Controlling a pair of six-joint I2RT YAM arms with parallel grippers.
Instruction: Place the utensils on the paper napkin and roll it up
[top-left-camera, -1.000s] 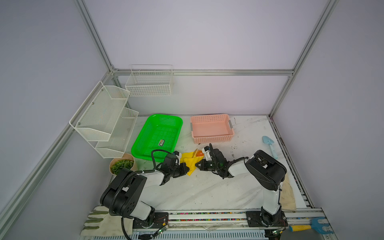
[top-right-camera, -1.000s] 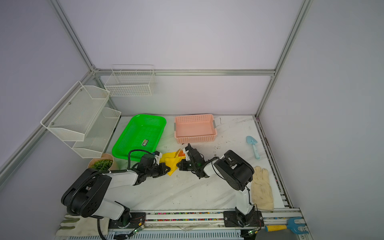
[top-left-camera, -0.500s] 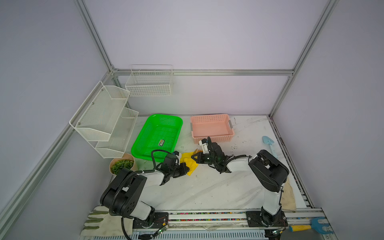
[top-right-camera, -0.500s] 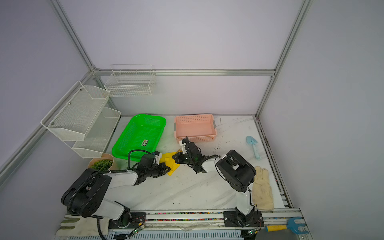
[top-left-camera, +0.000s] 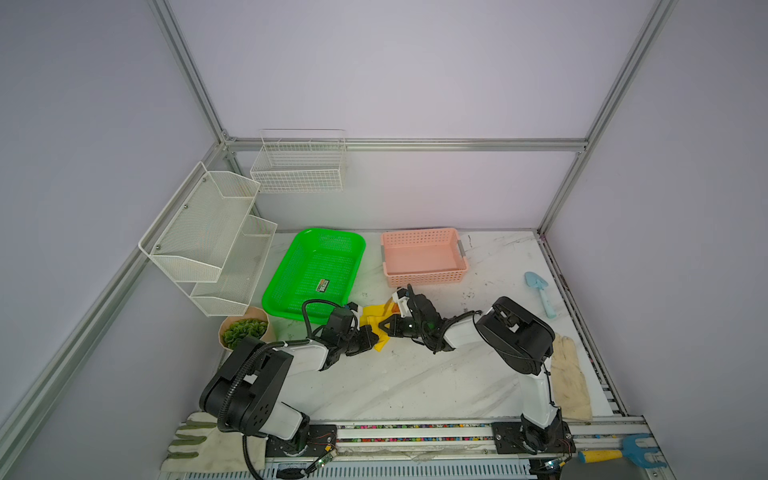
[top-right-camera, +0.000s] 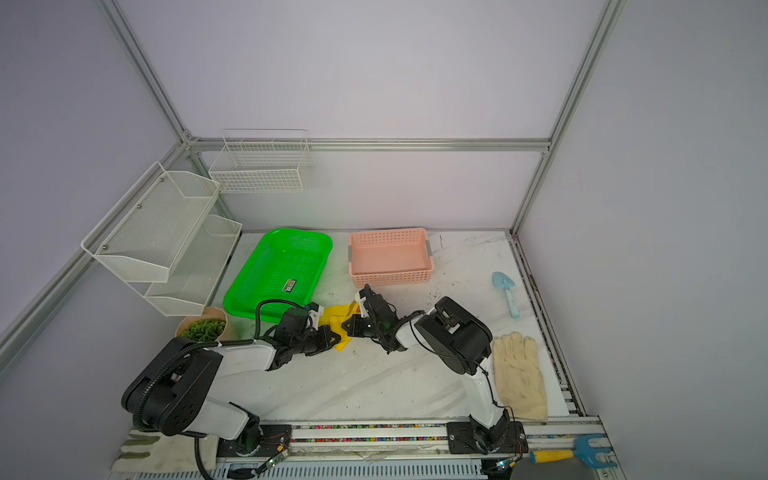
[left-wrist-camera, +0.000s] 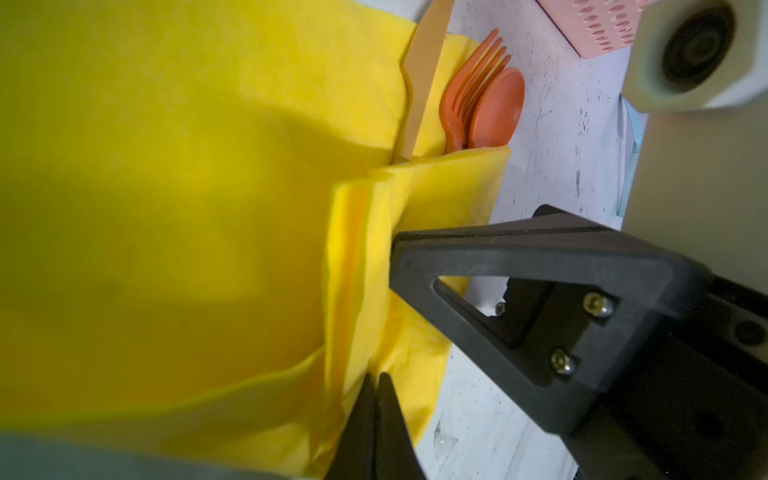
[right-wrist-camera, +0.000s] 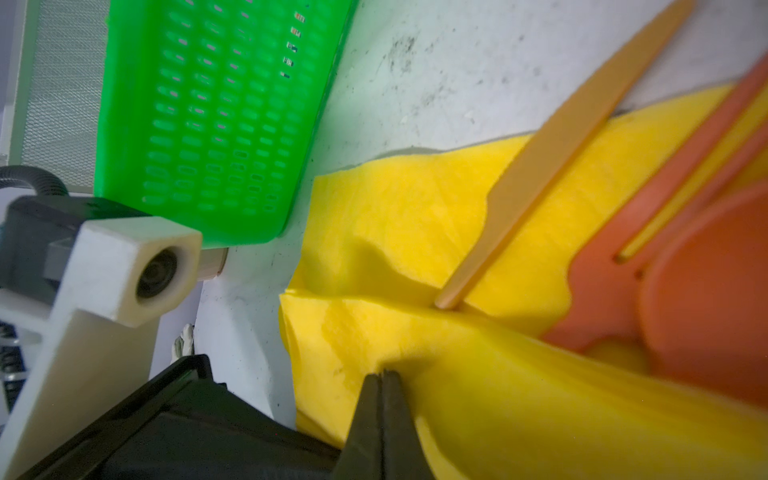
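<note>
- Jaws fully closed on both: left gripper (left-wrist-camera: 375, 380) and right gripper (right-wrist-camera: 382, 375) each pinch a paper napkin (left-wrist-camera: 166, 208) fold.
- fork (left-wrist-camera: 461, 99) and spoon (left-wrist-camera: 496, 109) heads protrude.

White arm links (top-left-camera: 307, 357), black triangular screw-fastened right claw (left-wrist-camera: 395, 249).

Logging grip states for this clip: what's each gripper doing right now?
Left gripper: closed, pinching the folded edge of the napkin.
Right gripper: closed, pinching a fold of the napkin.

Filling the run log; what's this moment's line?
left gripper: shut on napkin | right gripper: shut on napkin | fork, spoon: partly under napkin fold, heads exposed
</note>
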